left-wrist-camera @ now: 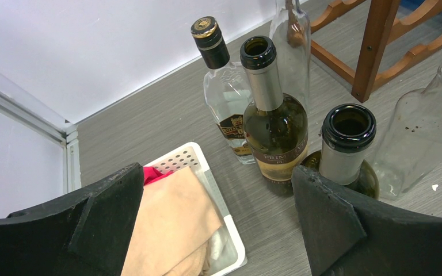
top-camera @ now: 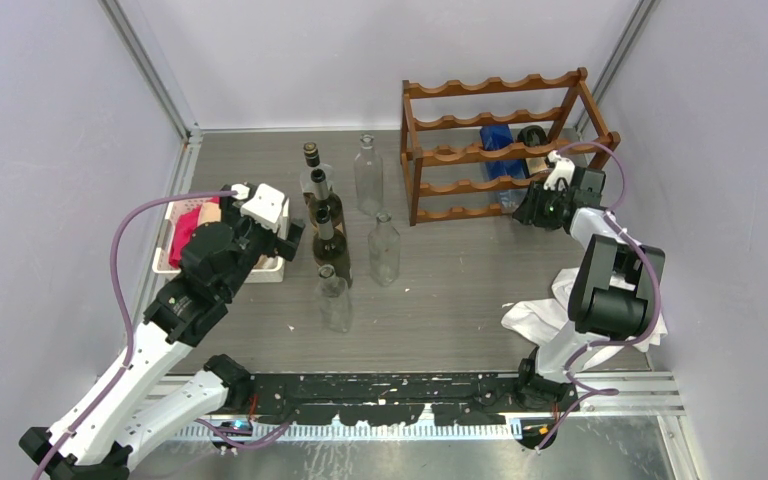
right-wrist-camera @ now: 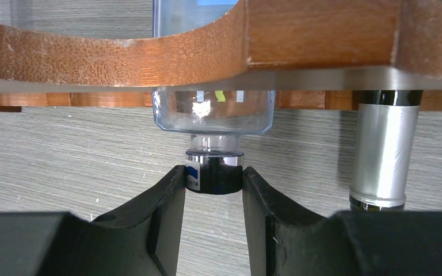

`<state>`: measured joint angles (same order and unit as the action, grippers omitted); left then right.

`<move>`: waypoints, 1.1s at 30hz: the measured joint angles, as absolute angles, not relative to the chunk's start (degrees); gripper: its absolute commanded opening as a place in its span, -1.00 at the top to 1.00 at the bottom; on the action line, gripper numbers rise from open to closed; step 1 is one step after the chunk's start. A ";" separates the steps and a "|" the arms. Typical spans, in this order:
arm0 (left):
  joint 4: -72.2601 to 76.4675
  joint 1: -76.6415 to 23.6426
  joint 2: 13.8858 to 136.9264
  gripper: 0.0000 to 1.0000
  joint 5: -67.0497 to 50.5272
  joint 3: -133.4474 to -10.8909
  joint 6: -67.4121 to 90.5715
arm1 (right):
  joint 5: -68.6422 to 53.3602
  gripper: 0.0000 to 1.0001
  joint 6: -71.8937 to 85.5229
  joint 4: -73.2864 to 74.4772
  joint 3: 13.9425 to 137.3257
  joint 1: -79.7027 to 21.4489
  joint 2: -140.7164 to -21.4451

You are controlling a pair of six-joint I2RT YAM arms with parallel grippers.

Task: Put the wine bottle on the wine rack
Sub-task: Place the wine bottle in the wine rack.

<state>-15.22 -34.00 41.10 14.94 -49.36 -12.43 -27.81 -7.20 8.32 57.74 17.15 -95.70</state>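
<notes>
The right gripper (right-wrist-camera: 214,179) is clamping the dark capped mouth of the wine bottle (right-wrist-camera: 213,115), with both black fingers (right-wrist-camera: 167,218) pressing against the sides of the cap; the bottle is lying on its side in the wine rack (top-camera: 505,140), which is standing at 1 o'clock on the grey table (top-camera: 460,290); which tier is carrying it cannot be told. In the wrist view the bottle is extending toward 12 o'clock from the fingertips, its shoulder crossing a scalloped rail; in the overhead view its long axis is running roughly from 11 o'clock to 5 o'clock, with the neck end toward the gripper and the body at about 10 o'clock from it. The right arm is by far the nearer one; the left gripper (left-wrist-camera: 216,175) is hovering with jaws spread wide and empty at 9 o'clock on the table, above a white perforated basket (left-wrist-camera: 178,158) of cloths and beside a cluster of standing bottles (left-wrist-camera: 276,132). The coming move appears to be turning on that axis; any seating push or withdrawal is best running straight along it, so that the neck is not swinging sideways off its cradle. The bottle is smooth, clear, blue-tinted glass with a squared shoulder; the rack is reddish-brown wood, grainy and wavy along each rail; a second bottle (right-wrist-camera: 383,149) with a matt silver foil neck is lying just beside it at 3 o'clock.
</notes>
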 measured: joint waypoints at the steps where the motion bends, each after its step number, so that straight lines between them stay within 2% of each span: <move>1: -15.22 -34.00 41.10 -0.96 14.94 -49.34 -12.43 | -27.77 0.00 -7.27 8.34 57.76 17.12 -95.74; 7: -15.22 -34.00 41.08 -0.96 14.94 -49.32 -12.43 | -26.92 -0.35 -8.73 9.08 57.36 17.17 -94.80; 14: -15.22 -34.00 40.45 -0.97 14.94 -49.32 -12.43 | -27.92 -0.50 -12.47 14.52 55.99 18.39 -86.78; 18: -15.22 -34.00 39.70 -0.99 14.76 -49.32 -12.32 | -29.82 -0.83 -16.27 21.52 56.07 19.79 -79.99; 19: -15.22 -34.00 39.53 -0.99 14.41 -49.32 -12.14 | -30.15 -0.97 -17.28 23.51 56.23 20.03 -78.59; 25: -19.00 -34.00 40.62 -0.99 8.88 -53.25 -7.81 | -36.36 -1.00 -22.65 37.85 60.20 20.27 -71.90; 33: -26.65 -34.00 39.46 -0.98 0.05 -64.38 6.26 | -57.76 -1.00 -23.59 44.23 60.27 19.81 -65.56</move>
<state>-26.65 -34.00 39.46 0.05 -64.38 6.26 -57.76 -23.59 44.23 60.27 19.81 -65.56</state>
